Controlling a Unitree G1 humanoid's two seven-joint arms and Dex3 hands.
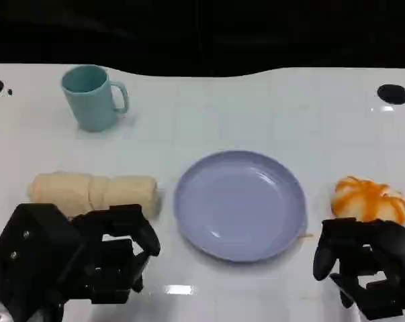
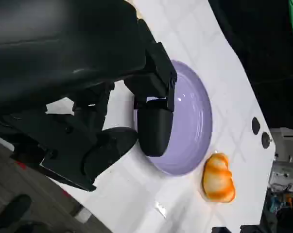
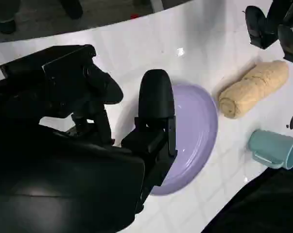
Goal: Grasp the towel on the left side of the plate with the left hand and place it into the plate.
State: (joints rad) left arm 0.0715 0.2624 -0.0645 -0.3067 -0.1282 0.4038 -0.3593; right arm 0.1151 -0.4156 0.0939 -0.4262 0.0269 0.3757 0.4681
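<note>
Well — plate (image 1: 240, 204) bare, towel (image 1: 93, 193) beside it.

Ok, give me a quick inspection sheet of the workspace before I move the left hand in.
Surface: white table, glossy, with dark round holes near its far corners.
Job's things: rolled beige towel lying left of the lavender plate; the plate holds nothing.
Clutter: teal mug upright, far left; orange-and-white bun-like item right of the plate.
Hands: left hand just in front of the towel, holding nothing; right hand near the bun-like item, holding nothing.
Cables: some at the left wrist view's edge, off the table.
Surroundings: dark beyond the table.
</note>
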